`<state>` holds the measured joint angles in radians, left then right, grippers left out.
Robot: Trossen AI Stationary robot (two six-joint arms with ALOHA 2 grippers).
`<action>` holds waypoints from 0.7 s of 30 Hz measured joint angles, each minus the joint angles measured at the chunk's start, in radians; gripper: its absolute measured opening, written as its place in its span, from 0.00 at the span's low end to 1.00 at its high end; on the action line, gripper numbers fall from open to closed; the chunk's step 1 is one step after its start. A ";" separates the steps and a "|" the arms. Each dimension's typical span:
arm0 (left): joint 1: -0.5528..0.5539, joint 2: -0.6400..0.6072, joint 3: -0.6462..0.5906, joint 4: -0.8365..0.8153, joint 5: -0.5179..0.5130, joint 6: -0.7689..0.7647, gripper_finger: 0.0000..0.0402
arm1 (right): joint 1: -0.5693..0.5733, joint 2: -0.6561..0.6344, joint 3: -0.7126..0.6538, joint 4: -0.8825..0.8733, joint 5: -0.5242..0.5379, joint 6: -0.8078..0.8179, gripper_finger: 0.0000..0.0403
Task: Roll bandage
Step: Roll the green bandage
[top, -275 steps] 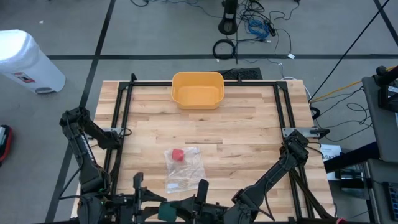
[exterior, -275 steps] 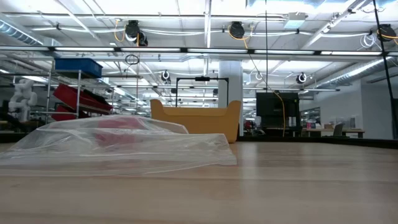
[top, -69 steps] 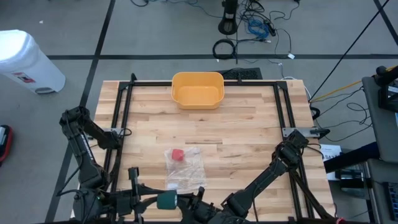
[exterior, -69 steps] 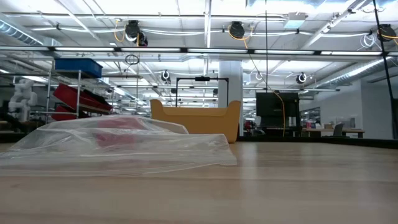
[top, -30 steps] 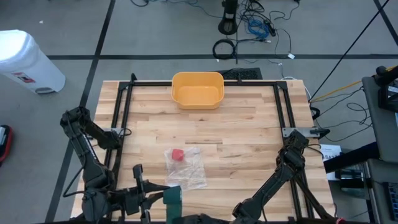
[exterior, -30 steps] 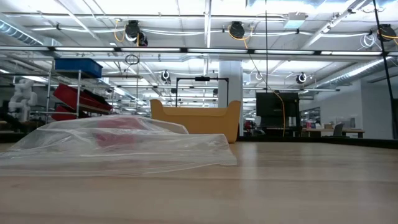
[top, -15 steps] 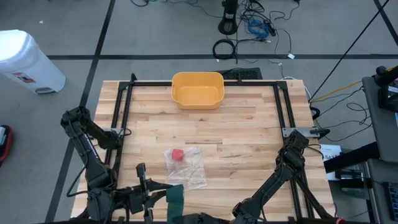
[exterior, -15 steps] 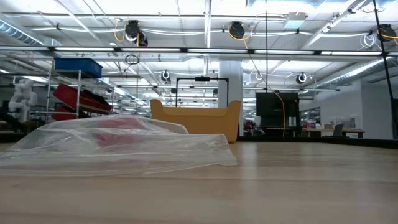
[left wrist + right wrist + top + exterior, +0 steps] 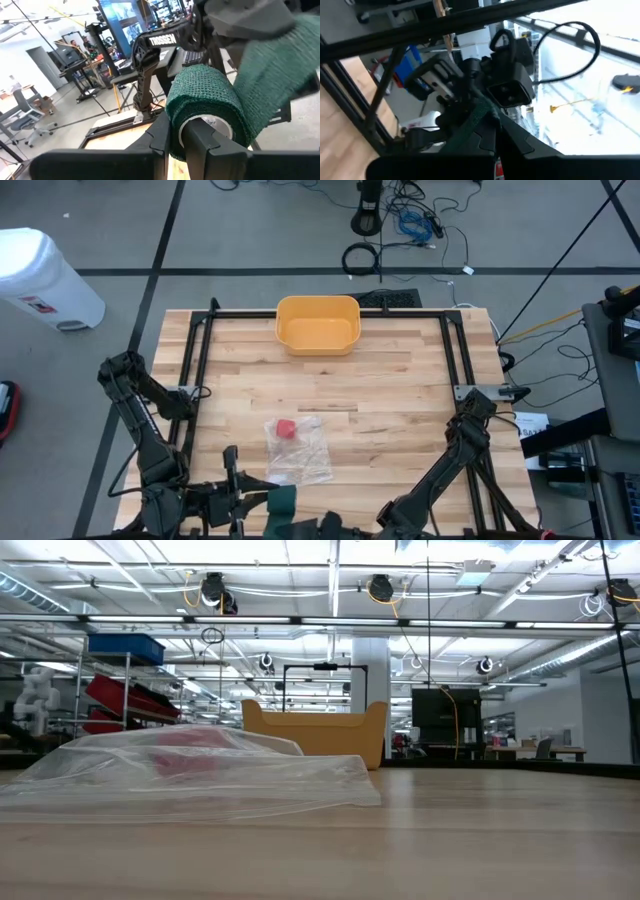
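At the near edge of the table [image 9: 400, 410], the left gripper [image 9: 262, 502] pinched the green bandage roll [image 9: 207, 107] between its 2 fingers [image 9: 200, 142]. A loose tail of bandage [image 9: 470, 122] ran from the roll to the right gripper [image 9: 492, 140], whose fingers were pressed together on it, low at the same edge. Farther in on the wood lay a clear plastic bag [image 9: 297, 448] with a red object [image 9: 286, 429] inside. A yellow bin [image 9: 318, 323] stood at the far edge, well apart from both grippers.
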<state>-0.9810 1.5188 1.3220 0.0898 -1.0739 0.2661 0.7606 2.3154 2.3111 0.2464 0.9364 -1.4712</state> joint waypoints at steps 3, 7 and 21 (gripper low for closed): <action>0.000 0.000 0.000 0.000 0.000 0.000 0.10 | -0.008 0.000 0.046 -0.072 0.003 0.083 0.00; 0.000 0.000 0.000 -0.002 0.000 0.000 0.10 | -0.016 -0.004 0.046 -0.075 0.008 0.106 0.00; -0.001 -0.001 0.000 -0.005 0.000 0.001 0.10 | -0.021 -0.009 0.045 -0.043 0.060 0.081 0.03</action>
<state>-0.9821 1.5177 1.3220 0.0845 -1.0740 0.2668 0.7395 2.3062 2.3566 0.2035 0.9960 -1.3899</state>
